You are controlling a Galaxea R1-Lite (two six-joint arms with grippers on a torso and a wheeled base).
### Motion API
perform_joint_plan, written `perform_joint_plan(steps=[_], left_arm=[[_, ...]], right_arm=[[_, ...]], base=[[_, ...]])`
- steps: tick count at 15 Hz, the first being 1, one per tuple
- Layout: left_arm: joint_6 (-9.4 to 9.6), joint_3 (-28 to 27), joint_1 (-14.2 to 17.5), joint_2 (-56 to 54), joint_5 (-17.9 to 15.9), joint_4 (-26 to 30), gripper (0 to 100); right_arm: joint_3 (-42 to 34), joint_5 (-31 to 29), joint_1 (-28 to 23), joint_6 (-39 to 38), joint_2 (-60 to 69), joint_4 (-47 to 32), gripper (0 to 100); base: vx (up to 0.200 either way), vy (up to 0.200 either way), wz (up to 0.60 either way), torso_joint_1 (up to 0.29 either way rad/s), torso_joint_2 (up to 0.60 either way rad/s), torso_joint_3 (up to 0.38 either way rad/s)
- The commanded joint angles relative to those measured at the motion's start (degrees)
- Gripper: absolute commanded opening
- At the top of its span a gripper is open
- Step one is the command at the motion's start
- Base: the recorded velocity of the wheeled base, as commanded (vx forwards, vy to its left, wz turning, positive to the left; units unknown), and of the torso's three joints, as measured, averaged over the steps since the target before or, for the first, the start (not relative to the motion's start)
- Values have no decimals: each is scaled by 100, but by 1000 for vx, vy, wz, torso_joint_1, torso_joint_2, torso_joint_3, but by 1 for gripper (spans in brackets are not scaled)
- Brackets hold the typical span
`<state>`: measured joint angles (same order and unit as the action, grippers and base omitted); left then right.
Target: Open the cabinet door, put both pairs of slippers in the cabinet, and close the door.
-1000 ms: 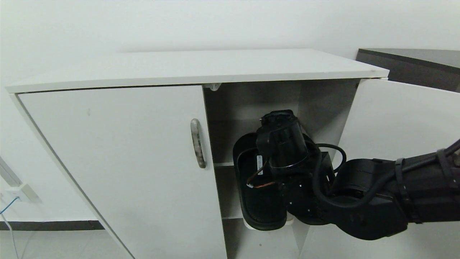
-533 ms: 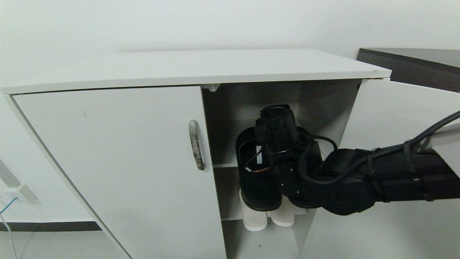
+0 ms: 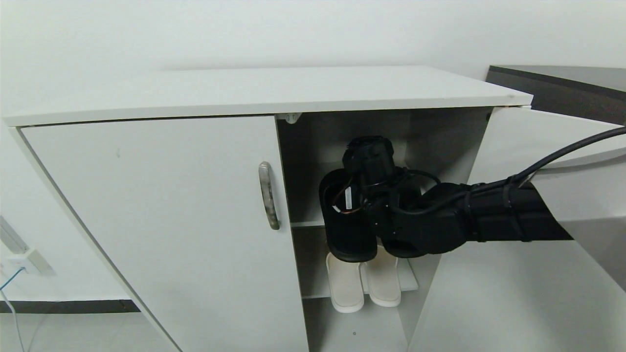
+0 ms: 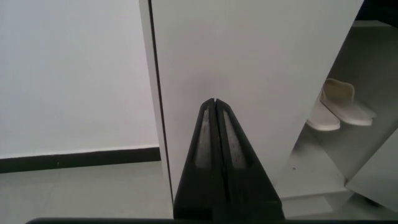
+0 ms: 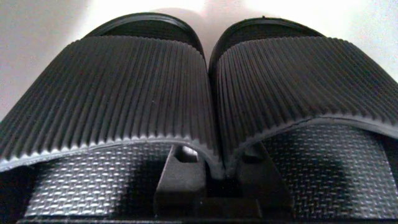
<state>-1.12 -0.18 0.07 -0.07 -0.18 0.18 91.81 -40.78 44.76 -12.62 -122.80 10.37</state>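
The right gripper is clamped on the 2 black slippers, pinching their inner edges together inside the cabinet, at the upper shelf's front edge. The white slippers lie side by side on the shelf below. The right door stands open. The left gripper, fingers pressed together on nothing, faces the closed left door.

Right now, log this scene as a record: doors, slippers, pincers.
Left door: white panel, metal handle, shut
Right door: white panel, open
White smooth slippers: side by side on a shelf
Black ribbed rubber slippers: in the opening, above the white pair
Right pincer: shut on the black pair
Left pincer: shut, empty, outside the cabinet
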Motion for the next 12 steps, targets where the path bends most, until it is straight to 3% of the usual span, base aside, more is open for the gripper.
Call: perform_joint_plan(steps=[1,5,10,11,12], left_arm=[[-2,1,1,7,1,-1,0],[-2,1,1,7,36,-1,0],[-2,1,1,7,45,-1,0],[-11,1,1,7,45,-1,0],[-11,1,1,7,45,-1,0]], right_arm=[[426,17,-117,-4,-227,-167,0],[1059,26,-249,-13,-473,-422,0],[1234,246,-354,-30,-570,-413,0],[1234,246,-354,-30,-570,-422,100],[1226,246,-354,-30,-570,-431,100]], base=[[0,0,0,0,0,0],[0,0,0,0,0,0],[0,0,0,0,0,0],[0,0,0,0,0,0],[0,0,0,0,0,0]])
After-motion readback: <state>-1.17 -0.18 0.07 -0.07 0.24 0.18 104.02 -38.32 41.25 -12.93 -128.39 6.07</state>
